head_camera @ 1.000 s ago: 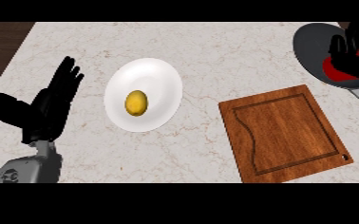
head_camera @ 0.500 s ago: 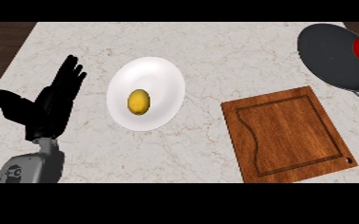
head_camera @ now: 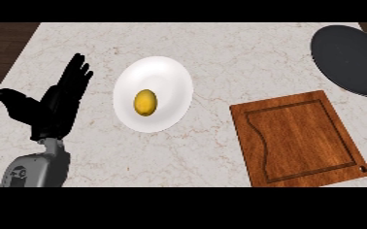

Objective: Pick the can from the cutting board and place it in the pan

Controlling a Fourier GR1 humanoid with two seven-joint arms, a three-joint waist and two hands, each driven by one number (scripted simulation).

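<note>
pan (head_camera: 342, 58) cut by right edge, cutting board (head_camera: 297, 138) near

Head view, my own limbs only. My left hand (head_camera: 57, 99) shows at the left edge of the frame, about mid-height. Fingers (head_camera: 75, 75) straight and raised toward the upper part of the frame, slightly spread; thumb (head_camera: 18, 102) splayed out toward the left edge. Nothing held. Hand is at rest. My left forearm (head_camera: 36, 167), grey, enters from the lower left corner and rises to the wrist. My right hand and forearm do not appear anywhere in the frame.
</note>
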